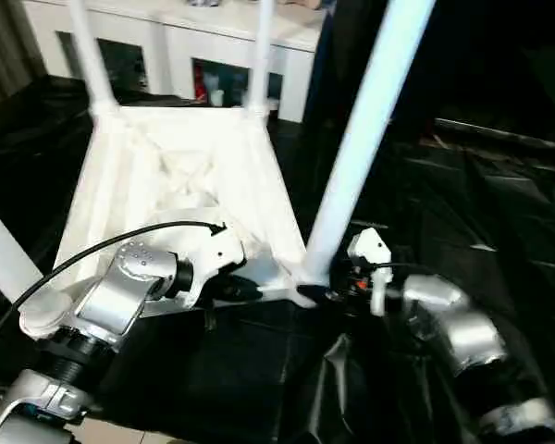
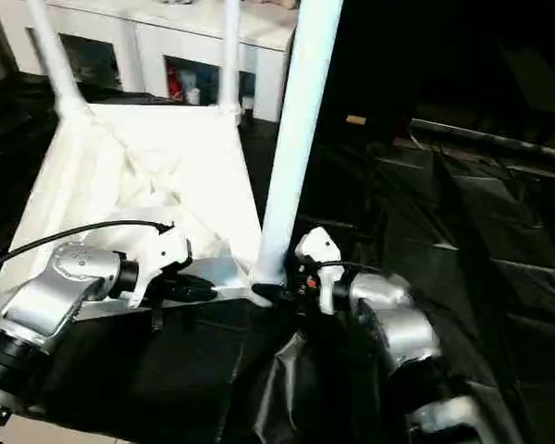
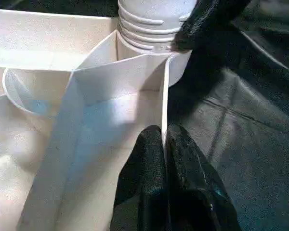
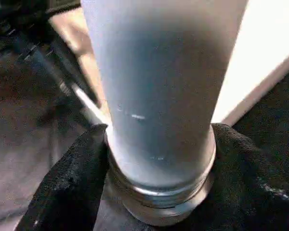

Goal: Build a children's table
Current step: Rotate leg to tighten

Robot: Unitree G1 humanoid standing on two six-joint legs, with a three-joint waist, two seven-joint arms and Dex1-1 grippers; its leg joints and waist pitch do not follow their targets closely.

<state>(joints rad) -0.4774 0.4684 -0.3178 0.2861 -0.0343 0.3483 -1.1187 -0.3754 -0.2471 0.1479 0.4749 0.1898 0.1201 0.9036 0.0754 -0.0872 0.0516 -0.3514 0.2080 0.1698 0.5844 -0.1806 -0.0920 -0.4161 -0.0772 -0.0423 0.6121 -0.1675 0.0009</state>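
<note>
The children's table lies upside down, its ribbed white top (image 1: 176, 176) on a black sheet. Three legs (image 1: 91, 55) (image 1: 262, 51) (image 1: 5, 254) stand in other corner sockets. A fourth long leg (image 1: 365, 129) rises tilted from the near right corner. My left gripper (image 1: 245, 289) is shut on the top's thin rim wall (image 3: 164, 106) just beside that corner. My right gripper (image 1: 314, 294) holds the leg's threaded base (image 4: 159, 192) at the socket, a black finger (image 4: 67, 183) pressed on each side. In the left wrist view the right gripper's finger (image 3: 202, 24) touches the ribbed leg end (image 3: 144, 24).
A white cabinet with glass doors (image 1: 166, 42) stands right behind the table. Crinkled black sheeting (image 1: 462, 185) covers the floor to the right and in front. A black cable (image 1: 92, 254) loops over my left forearm.
</note>
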